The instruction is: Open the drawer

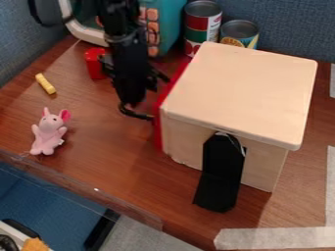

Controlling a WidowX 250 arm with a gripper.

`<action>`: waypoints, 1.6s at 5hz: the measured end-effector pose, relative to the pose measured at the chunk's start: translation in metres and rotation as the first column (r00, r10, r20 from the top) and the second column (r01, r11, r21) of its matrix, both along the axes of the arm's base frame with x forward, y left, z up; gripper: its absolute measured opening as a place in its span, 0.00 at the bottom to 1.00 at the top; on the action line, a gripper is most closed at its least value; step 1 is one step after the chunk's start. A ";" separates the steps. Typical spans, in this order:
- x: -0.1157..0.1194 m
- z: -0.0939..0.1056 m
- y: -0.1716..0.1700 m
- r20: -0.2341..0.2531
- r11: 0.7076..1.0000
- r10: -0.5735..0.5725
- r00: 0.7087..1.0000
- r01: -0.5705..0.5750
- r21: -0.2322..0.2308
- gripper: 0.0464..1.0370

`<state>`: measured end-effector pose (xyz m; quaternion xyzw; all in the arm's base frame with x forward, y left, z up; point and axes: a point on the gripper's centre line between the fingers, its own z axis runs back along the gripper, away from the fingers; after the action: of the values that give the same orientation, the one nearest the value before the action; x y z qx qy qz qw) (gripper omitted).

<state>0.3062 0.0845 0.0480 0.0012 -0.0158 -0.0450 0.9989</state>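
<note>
One black gripper beside the red-fronted drawer

One black gripper (132, 97) hangs down over the table (111, 171), close to the drawer (157, 137), whose red front is just to the right of it in the view. I cannot tell if the gripper is spread or pressed together, and I also cannot tell if something is pinched in it. A thin dark curved piece (135, 114) is at its low end and goes to the red front; this piece is the drawer's handle.

The red front stands upright along the side of a pale wooden box (242, 93), which is to the right of the gripper. On the nearer side of this box, lower right from the gripper, a black flap (222, 171) hangs down.

Behind the gripper, to the upper right, are two cans (203, 22) with printed labels: one label is red, white and green, the other has blue and yellow. A turquoise toy appliance (171, 19) with orange squares is behind the gripper too.

To the upper left of the gripper, near the arm, there is a small red object (95, 62). Farther left is a short yellow piece (45, 84), and to the lower left lies a pink plush mouse (49, 131) with round ears.
</note>
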 end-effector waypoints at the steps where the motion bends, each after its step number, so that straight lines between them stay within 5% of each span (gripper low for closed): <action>1: -0.009 0.010 0.016 -0.035 0.994 0.031 0.999 -0.027 0.103 0.11; 3: -0.014 0.016 0.029 -0.065 0.982 0.052 0.997 -0.039 0.185 0.11; 8: -0.017 -0.008 0.052 -0.163 0.979 0.088 0.983 -0.056 0.194 0.11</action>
<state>0.2892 0.1363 0.0405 0.0927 0.0741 -0.0100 0.9929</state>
